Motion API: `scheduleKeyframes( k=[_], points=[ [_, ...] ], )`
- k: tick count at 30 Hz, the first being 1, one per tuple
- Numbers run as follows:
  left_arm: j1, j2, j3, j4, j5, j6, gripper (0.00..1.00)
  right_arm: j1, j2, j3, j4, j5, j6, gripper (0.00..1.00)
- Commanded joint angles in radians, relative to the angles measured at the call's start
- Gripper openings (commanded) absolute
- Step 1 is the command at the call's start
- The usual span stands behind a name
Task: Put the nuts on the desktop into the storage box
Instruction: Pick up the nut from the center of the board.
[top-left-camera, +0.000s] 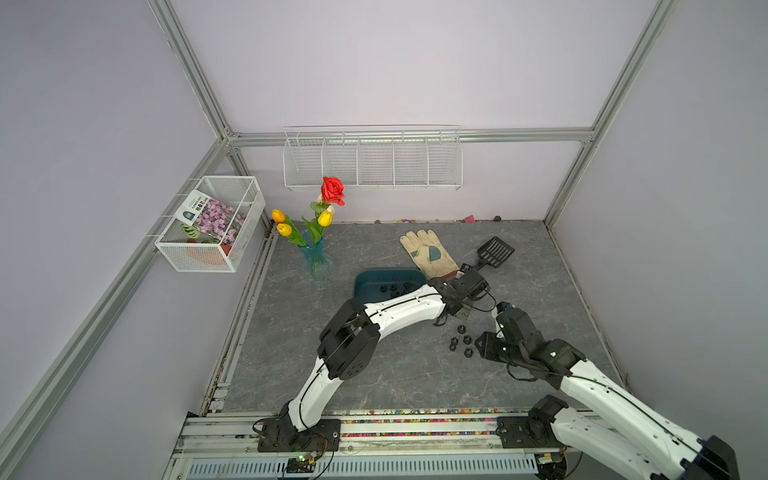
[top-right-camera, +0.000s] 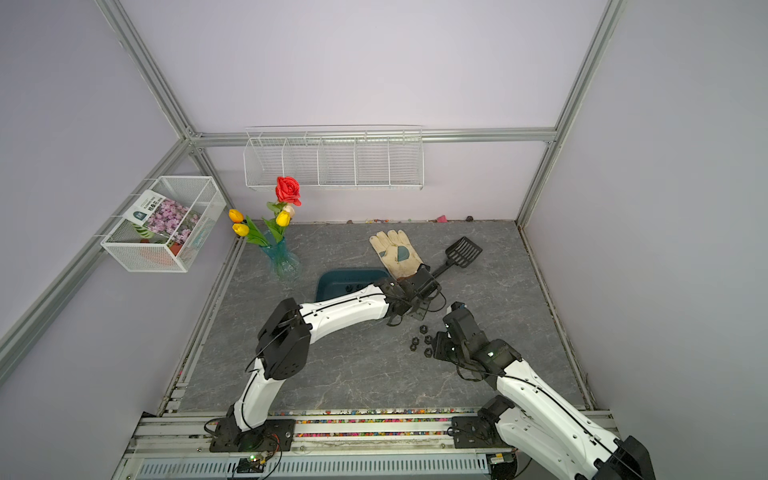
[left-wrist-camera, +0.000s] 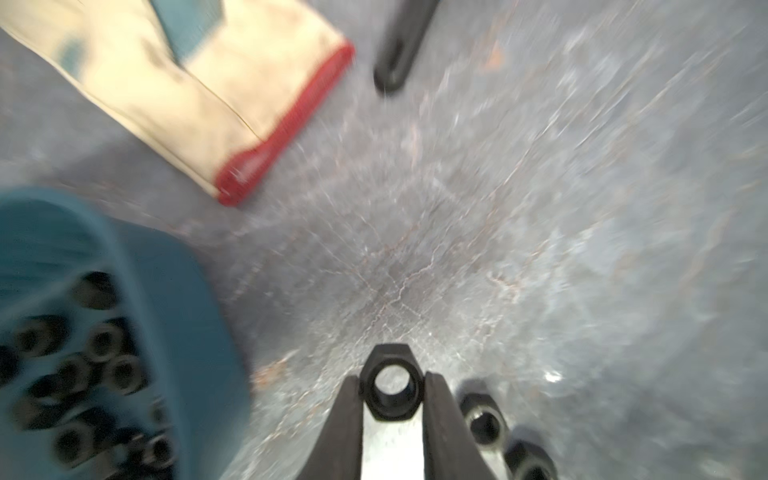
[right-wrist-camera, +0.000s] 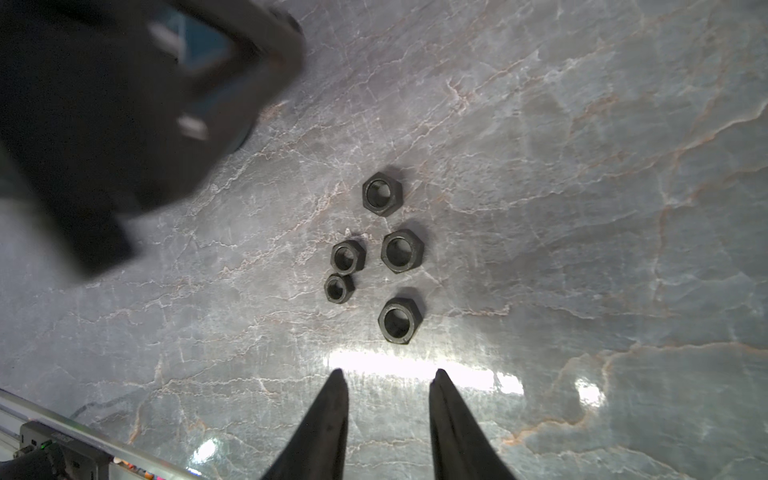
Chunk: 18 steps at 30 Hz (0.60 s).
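My left gripper (left-wrist-camera: 390, 379) is shut on one black hexagonal nut (left-wrist-camera: 390, 388) and holds it above the desktop (left-wrist-camera: 540, 249). Two more nuts (left-wrist-camera: 484, 419) lie just beside its fingers. The teal storage box (left-wrist-camera: 166, 270) with several nuts (left-wrist-camera: 104, 365) in it is close by; both top views show it (top-left-camera: 374, 277) (top-right-camera: 336, 276) partly hidden behind the left arm. Several loose nuts (right-wrist-camera: 402, 250) (top-left-camera: 461, 340) (top-right-camera: 422, 340) lie on the desktop in front of my right gripper (right-wrist-camera: 388, 374), which is open with nothing between its fingers.
A pale work glove (top-left-camera: 428, 253) with a red cuff lies just behind the box, and a black slotted scoop (top-left-camera: 494, 251) to the right of the glove. A blue vase of flowers (top-left-camera: 316, 257) stands at the back left. White wire baskets (top-left-camera: 372, 162) (top-left-camera: 212, 224) hang on the walls.
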Motion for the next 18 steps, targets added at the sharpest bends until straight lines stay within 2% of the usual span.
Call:
scheduleKeyframes(
  k=[1, 8, 18],
  points=[
    [-0.003, -0.086, -0.023, -0.015, -0.067, 0.023, 0.16, -0.007, 0.033, 0.047, 0.013, -0.03, -0.053, 0.36],
    [0.007, -0.186, -0.088, -0.043, -0.224, 0.016, 0.17, -0.002, 0.134, 0.115, 0.055, -0.101, -0.099, 0.36],
    [0.136, -0.265, -0.27, 0.019, -0.207, -0.009, 0.16, 0.08, 0.364, 0.261, 0.111, -0.141, -0.152, 0.36]
  ],
)
